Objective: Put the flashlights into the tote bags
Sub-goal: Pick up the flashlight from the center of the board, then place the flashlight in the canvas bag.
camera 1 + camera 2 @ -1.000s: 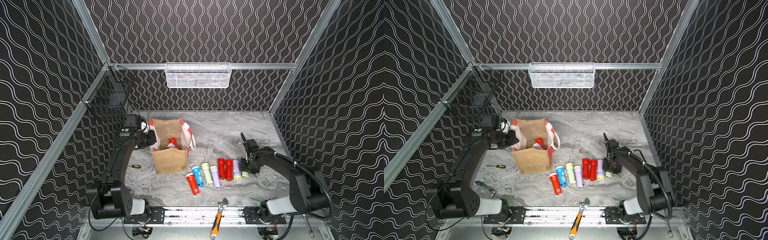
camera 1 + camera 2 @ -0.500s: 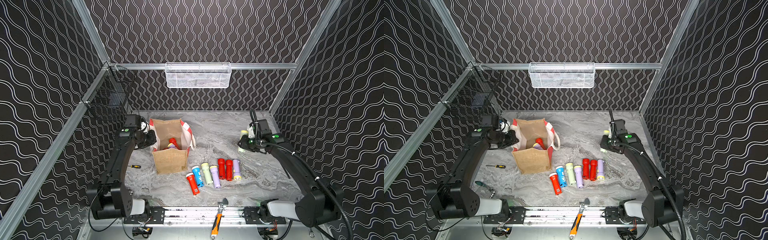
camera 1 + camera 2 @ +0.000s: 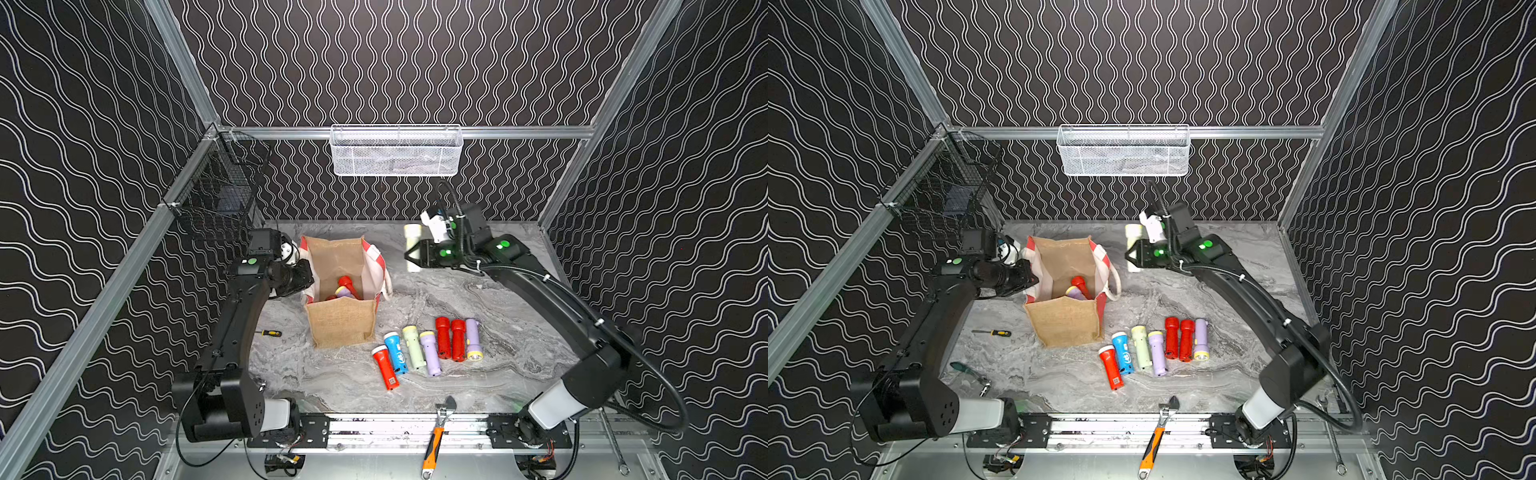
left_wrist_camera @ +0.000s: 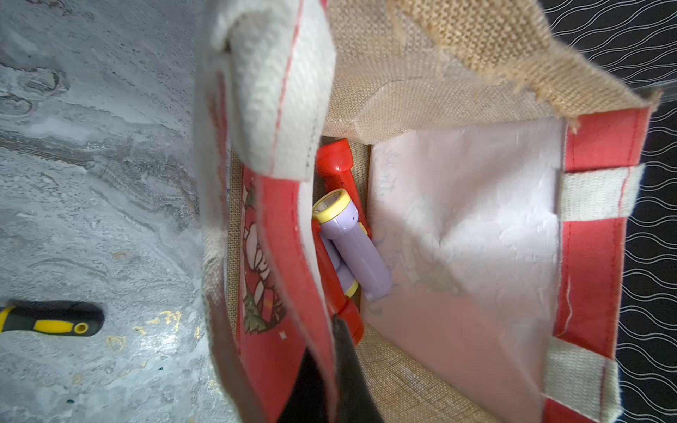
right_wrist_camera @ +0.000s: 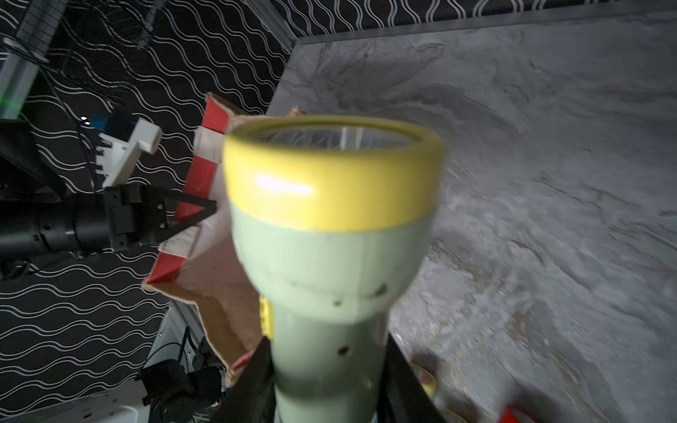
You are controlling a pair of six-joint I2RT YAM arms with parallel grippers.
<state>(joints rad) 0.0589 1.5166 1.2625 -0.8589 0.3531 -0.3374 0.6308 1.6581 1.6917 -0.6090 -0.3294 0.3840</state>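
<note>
Pale green flashlight (image 3: 412,232) was clamped in right gripper (image 3: 412,257), two o'clock of tote bag (image 3: 343,328). Left gripper (image 3: 308,274) pinched its rim above marbled tabletop (image 3: 498,332).

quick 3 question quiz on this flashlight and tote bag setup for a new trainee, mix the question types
1. How many flashlights lie loose on the tabletop?
2. True or false: the left claw is shut on the rim of the tote bag.
3. The right claw holds a raised flashlight. What colour is its body? A red, B pale green, C blue

Key: 1. seven; 2. true; 3. B
</note>
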